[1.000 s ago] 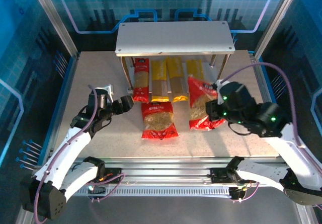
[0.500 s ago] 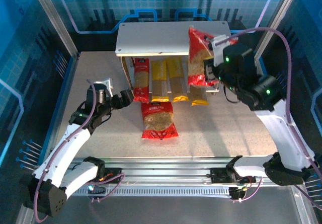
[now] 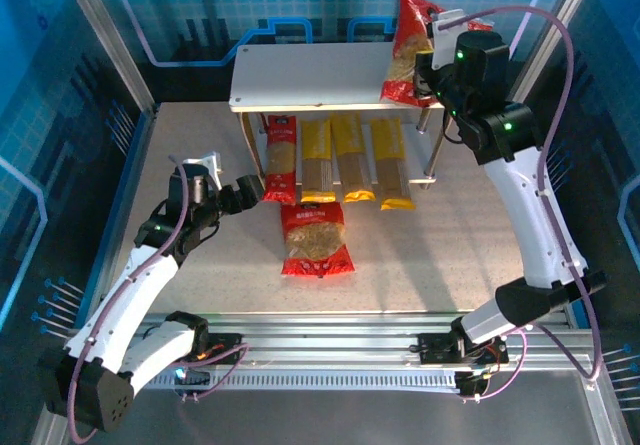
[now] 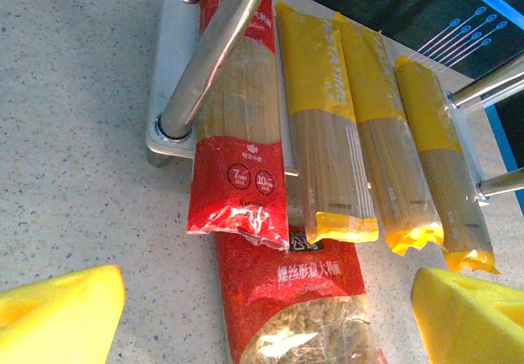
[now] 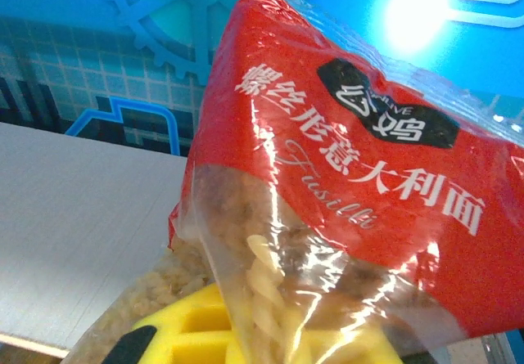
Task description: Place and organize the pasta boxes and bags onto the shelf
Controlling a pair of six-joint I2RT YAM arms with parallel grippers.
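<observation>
Pinching soft, slippery red bag by edge with right fingers, dangling over shelf; holding left fingers spread.

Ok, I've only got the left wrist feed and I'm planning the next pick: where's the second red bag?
Observer: The right gripper is shut on it, holding the second bag over the right end of the shelf's top board.
Operator: Anything else lying up there?
Observer: No, the rest of that board is bare grey.
</observation>
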